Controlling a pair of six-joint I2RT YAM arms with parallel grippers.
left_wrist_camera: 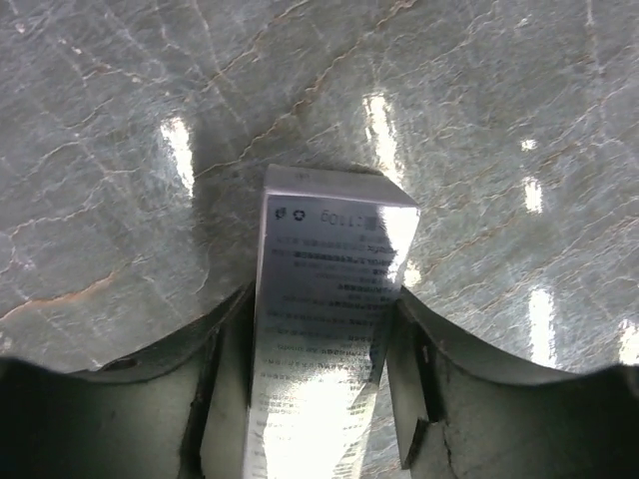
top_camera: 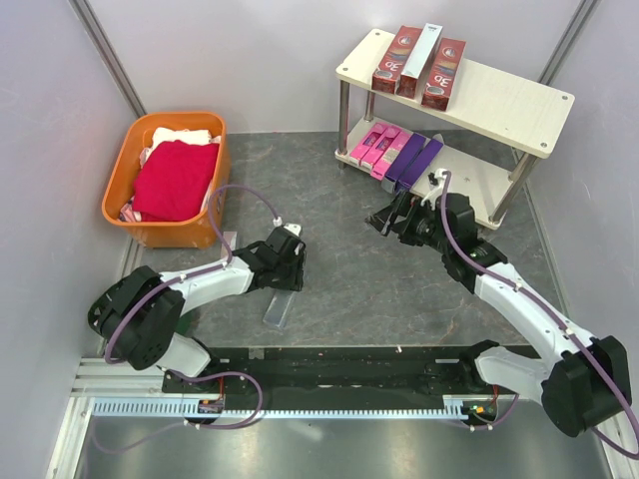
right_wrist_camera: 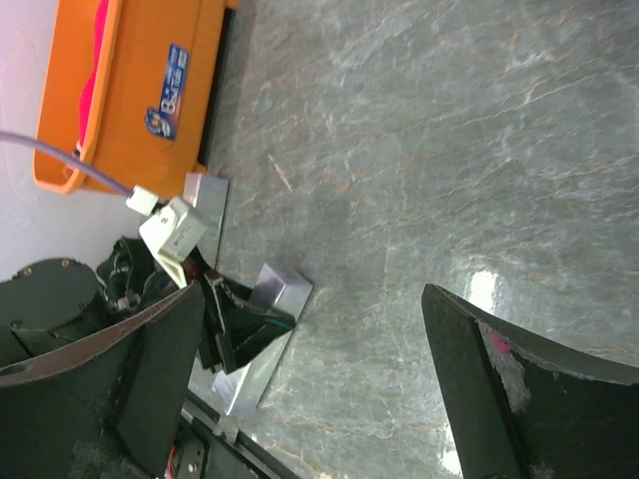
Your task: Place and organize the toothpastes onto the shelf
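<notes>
Toward the near edge of the grey marble worktop (top_camera: 359,289) we see the silver-grey carton (left_wrist_camera: 329,249) clasped by its long sides in the left pincer (left_wrist_camera: 319,304); the right pincer (right_wrist_camera: 315,294) gapes, empty.

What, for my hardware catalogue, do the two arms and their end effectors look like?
Both the left arm and right arm have white links, black joints and a purple cable looped alongside. The left end effector and right end effector carry two dark, curved fingers.
</notes>
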